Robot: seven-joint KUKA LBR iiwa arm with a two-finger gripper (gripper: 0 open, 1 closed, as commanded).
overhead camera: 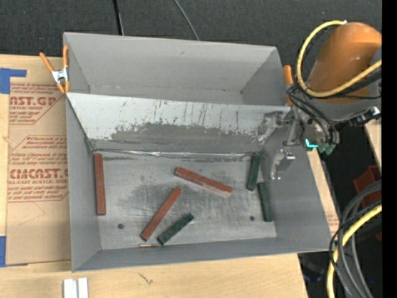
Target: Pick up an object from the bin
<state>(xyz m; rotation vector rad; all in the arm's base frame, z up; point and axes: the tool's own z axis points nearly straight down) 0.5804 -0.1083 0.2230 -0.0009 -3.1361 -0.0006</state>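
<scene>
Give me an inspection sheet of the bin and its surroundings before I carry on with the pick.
surface: bin floor grey and scuffed, back wall scratched.
job's things: left red stick along the left wall; middle red stick; front red stick slanted, front green stick beside it; two by the right wall, upper green stick and lower green stick.
clutter: orange-handled clamp on the bin's left rim, printed cardboard to the left, white block on the bench in front.
grippers: gripper at the right wall, beside the upper green stick.
cables: yellow cables loop round the orange cover; black cable behind the bin.
surroundings: wood bench in front, dark floor behind.
</scene>
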